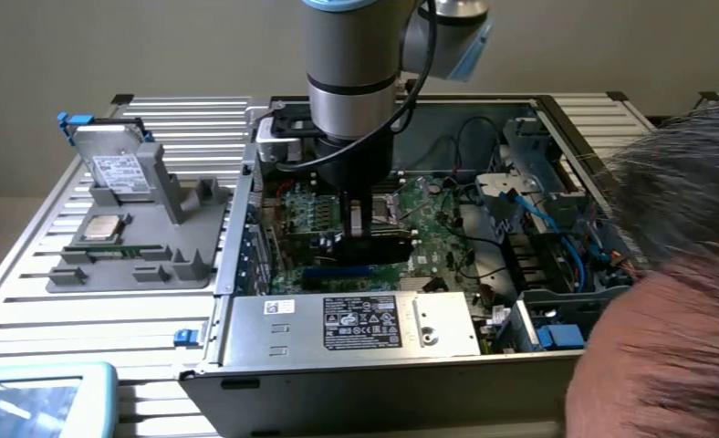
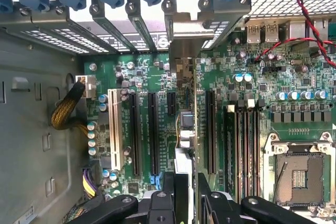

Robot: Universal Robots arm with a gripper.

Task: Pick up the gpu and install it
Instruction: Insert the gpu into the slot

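With a person's head (image 1: 682, 301) closest, at the exterior view's right, I note the power supply (image 1: 372, 324) along the computer case's front wall. Just behind it the claw (image 1: 366, 226) is clamped on the graphics card (image 1: 381, 246), held on edge low over the motherboard (image 1: 439, 226), between two long black slots (image 2: 154, 129); seated or not, can't tell. Farther back, at the exterior view's left, a grey tray (image 1: 129, 274) carries a hard drive (image 1: 119, 169).
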